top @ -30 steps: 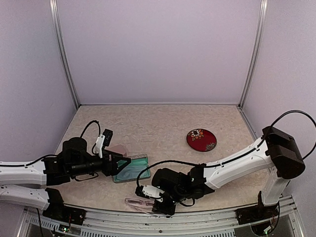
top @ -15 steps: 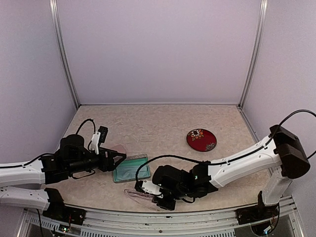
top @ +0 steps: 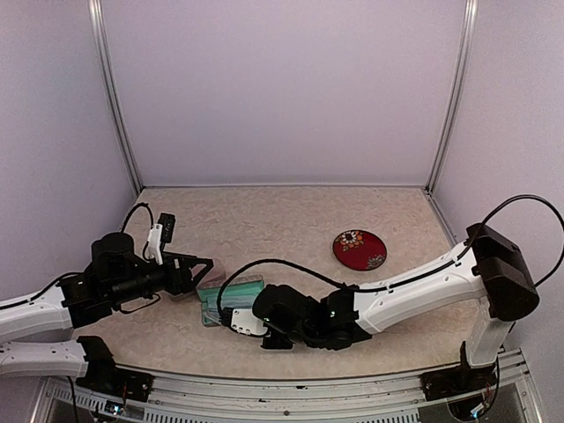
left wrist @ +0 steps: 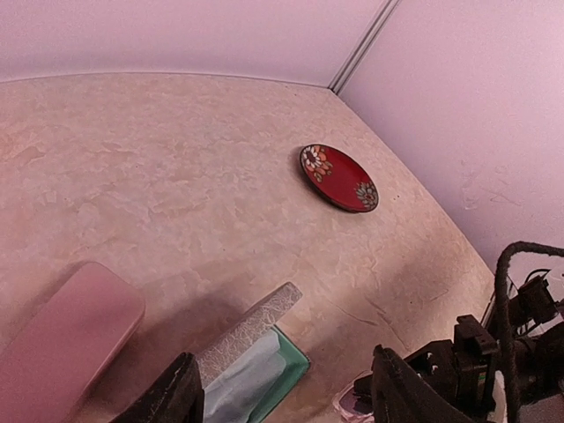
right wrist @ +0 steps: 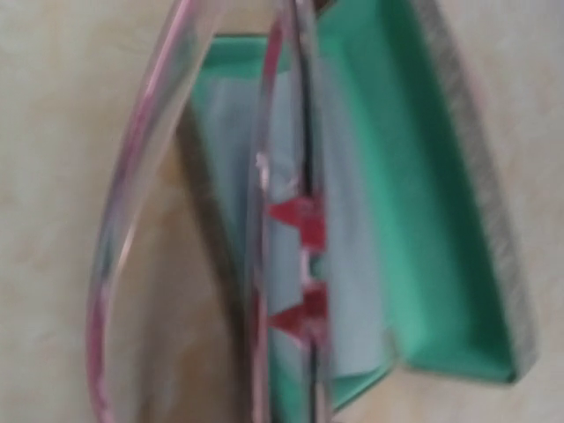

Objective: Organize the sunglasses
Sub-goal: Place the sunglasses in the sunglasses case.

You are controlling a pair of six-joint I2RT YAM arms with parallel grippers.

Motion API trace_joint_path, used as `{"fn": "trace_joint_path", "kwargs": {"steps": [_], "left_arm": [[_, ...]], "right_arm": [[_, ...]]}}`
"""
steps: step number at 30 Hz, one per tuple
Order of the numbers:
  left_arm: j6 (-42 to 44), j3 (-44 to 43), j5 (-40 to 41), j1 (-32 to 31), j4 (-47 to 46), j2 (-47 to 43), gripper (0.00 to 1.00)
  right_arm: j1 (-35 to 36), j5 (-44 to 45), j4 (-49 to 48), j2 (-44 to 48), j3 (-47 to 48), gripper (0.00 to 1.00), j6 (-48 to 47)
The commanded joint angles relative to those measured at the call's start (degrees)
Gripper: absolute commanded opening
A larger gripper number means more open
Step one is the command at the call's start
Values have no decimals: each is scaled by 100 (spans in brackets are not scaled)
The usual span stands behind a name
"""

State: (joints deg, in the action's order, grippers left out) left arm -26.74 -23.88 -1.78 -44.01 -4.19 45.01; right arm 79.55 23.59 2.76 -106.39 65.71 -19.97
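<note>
Right wrist view: my right gripper (top: 236, 322) seems clamped on the sunglasses (right wrist: 264, 264) over the open case (right wrist: 423, 176); left gripper (left wrist: 282, 397) stands wide apart.

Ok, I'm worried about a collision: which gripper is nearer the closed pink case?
Left. The left gripper hovers open right beside the pink case. The right gripper, holding the sunglasses, sits over the near part of the open green case.

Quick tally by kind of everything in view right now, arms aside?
pale clear-pink thin-framed sunglasses: 1
glasses cases: 2, a closed oblong pink case and an open grey case with green lining
light-blue cloth: 1
round red flowered plate: 1
Total: 5
</note>
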Motion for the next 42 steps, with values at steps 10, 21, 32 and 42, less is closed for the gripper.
{"fn": "trace_joint_path", "kwargs": {"steps": [10, 21, 32, 42], "left_arm": [[32, -79, 55, 260, 267, -518, 64], [-45, 9, -29, 279, 153, -440, 64], [-140, 75, -116, 278, 19, -292, 64], [-138, 85, -120, 278, -13, -241, 64]], "right_arm": [[-193, 908, -2128, -650, 99, 10, -2731], [-345, 986, -2746, -902, -46, 9, -3300], [-429, 963, -3163, -1121, -207, 9, -3658], [-467, 927, -3145, -1376, -133, 9, -3682]]}}
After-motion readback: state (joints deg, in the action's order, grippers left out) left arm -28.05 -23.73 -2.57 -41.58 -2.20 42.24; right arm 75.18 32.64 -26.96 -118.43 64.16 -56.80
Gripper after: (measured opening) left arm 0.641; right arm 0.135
